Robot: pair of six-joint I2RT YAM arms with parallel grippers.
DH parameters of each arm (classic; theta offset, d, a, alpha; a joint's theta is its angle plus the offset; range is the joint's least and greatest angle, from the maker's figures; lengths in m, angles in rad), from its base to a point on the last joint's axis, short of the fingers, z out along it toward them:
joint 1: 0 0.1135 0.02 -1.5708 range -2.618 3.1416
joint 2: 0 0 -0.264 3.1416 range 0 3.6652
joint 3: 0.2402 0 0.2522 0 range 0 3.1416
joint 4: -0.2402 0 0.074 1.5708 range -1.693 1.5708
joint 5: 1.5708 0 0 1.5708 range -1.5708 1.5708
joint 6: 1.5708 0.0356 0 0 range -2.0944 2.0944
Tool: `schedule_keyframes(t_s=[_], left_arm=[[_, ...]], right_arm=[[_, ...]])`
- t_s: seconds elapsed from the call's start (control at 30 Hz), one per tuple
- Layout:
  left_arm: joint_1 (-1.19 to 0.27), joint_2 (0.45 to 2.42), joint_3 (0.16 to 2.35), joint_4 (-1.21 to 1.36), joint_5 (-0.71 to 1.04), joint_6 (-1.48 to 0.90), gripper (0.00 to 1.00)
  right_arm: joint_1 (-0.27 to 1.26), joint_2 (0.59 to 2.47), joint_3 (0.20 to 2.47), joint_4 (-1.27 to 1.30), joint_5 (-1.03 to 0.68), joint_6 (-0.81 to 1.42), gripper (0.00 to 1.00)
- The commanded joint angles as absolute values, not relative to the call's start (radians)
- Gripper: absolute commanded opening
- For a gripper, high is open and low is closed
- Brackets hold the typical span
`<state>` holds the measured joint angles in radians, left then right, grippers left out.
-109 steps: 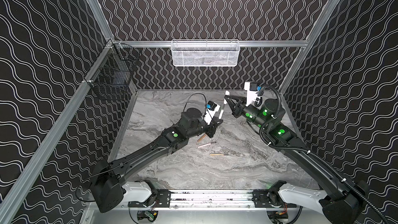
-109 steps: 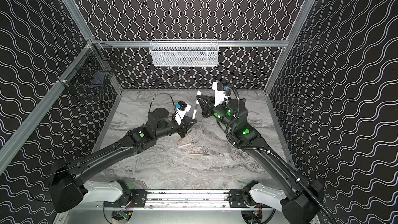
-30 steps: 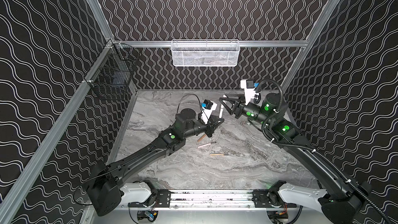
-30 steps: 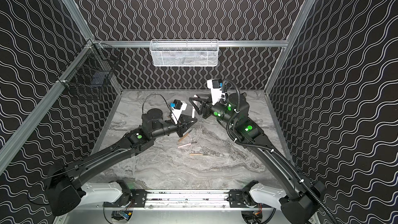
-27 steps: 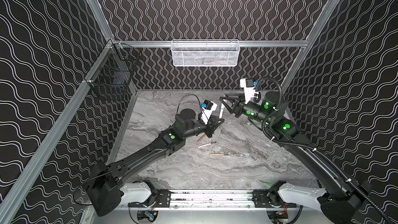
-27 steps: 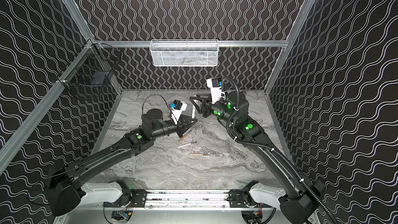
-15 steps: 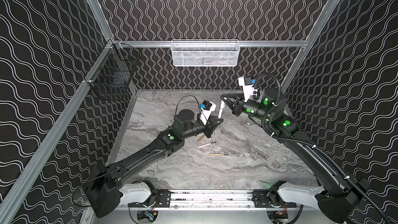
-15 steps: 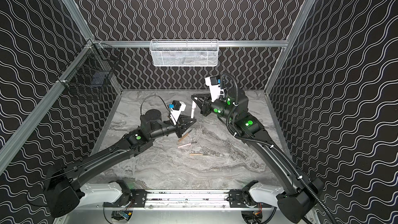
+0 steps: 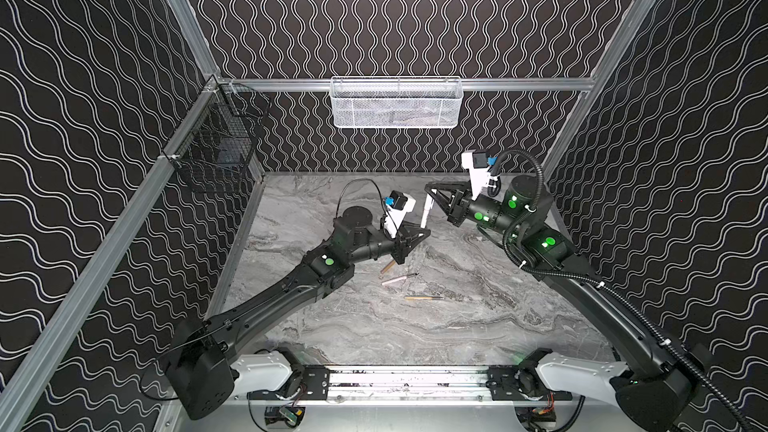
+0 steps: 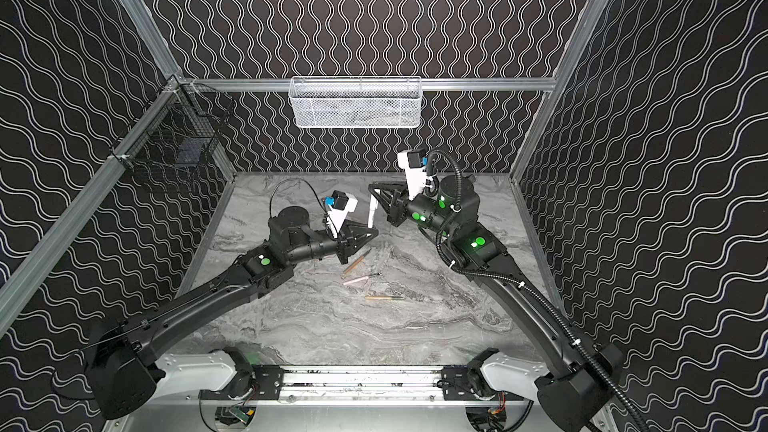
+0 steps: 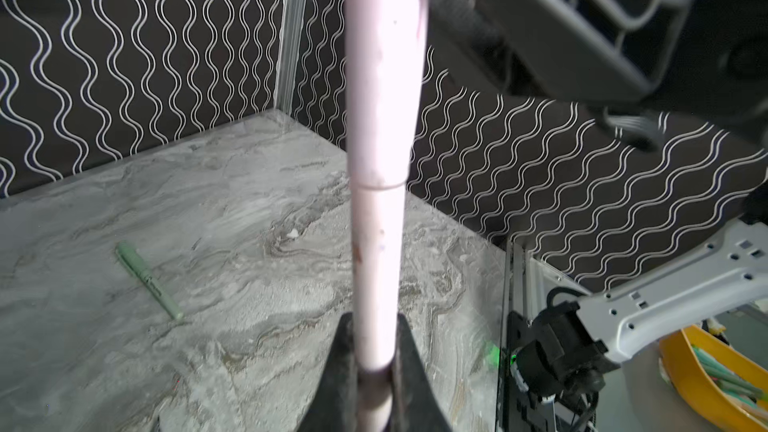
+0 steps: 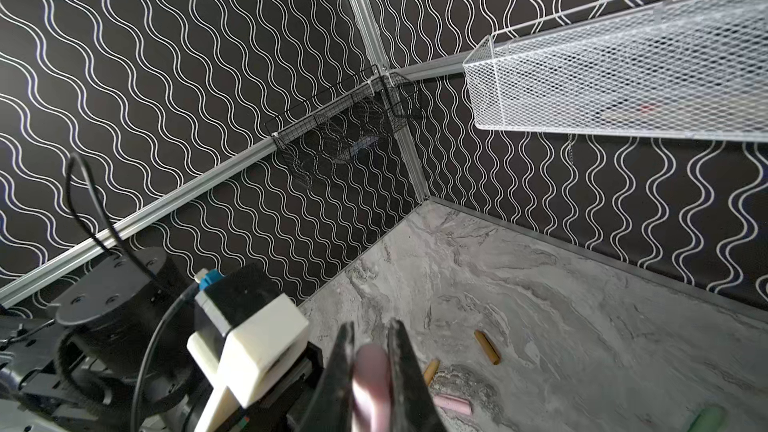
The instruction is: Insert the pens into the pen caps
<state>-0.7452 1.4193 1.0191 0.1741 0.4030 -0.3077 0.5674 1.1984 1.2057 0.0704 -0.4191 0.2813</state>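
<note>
the left hand point(image 11: 373, 326) is clamped narrow on the lower barrel of the pale pink pen point(image 11: 376, 259). the pen stands close to upright above the worktop point(image 9: 457, 326), perhaps tipped a touch toward the right arm. on its upper end sits the pale pink cap point(image 11: 384, 76). the left wrist view shows the cap's mouth as a clean step round the barrel, so the tip is already inside. the right hand point(image 12: 371, 332) is pinched shut on the cap's rounded end, reaching in from the right and from higher up. the two hands hold the two ends of one line, right over left.

that line is what the coming move turns on. the pen's long axis runs from the left hand up to the right hand. i judge that any seating push has to travel down along it, toward the left hand, not across it. a sideways load could cock the joint. whether the cap is fully home i cannot tell from the step alone.

in both top views the loose pens point(image 9: 398, 279) lie flat on the worktop just in front of the left hand, dark tips bare. the loose caps point(image 12: 487, 347) lie on the worktop too, seen past the right hand in the right wrist view.
</note>
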Motion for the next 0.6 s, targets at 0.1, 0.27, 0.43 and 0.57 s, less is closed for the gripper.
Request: schedule_keyframes(t_s=[0.1,0.27,0.43,0.57], left_arm=[[-0.729,1.438,1.117,0.402,0.315,-0.368,0.00],[-0.709,1.456,1.188,0.444,0.301,-0.385,0.00],[-0.695,1.455,1.228,0.454,0.327,-0.365,0.00],[-0.695,1.459,1.207,0.373,0.410,-0.320,0.00]], right_arm=[[0.572,1.182,1.150,-0.067,-0.498,0.282,0.06],[0.572,1.162,1.115,-0.075,-0.486,0.284,0.08],[0.571,1.159,1.120,-0.086,-0.491,0.296,0.16],[0.570,1.169,1.179,-0.086,-0.482,0.317,0.21]])
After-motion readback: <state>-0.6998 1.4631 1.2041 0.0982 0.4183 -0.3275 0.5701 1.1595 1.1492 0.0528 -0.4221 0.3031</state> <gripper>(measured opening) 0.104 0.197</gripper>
